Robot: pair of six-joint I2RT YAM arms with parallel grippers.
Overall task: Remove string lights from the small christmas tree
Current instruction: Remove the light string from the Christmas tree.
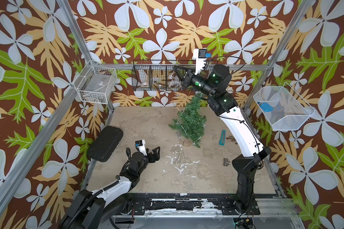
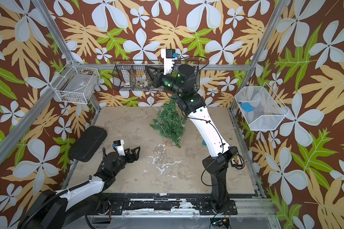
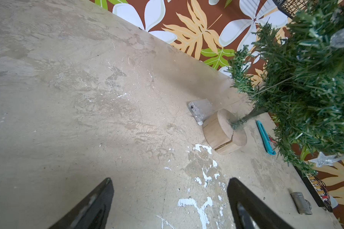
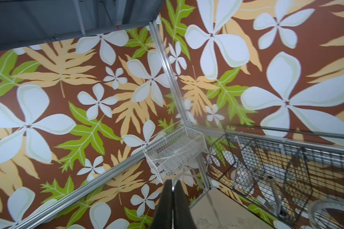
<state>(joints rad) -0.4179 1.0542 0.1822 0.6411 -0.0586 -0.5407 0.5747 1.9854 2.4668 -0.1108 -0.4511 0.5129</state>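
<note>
Right wrist view, right pincer (image 4: 172, 182) clamping string lights (image 4: 173, 187)

Bright even light, soft shadows; small christmas tree (image 3: 310, 83) blurred close up.

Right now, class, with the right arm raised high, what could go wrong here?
1. The small christmas tree stands upright on its wooden base; the open left pincer is apart, so it may topple.
2. The shut right pincer hangs by the black wire basket; the string lights could snag there.
</note>
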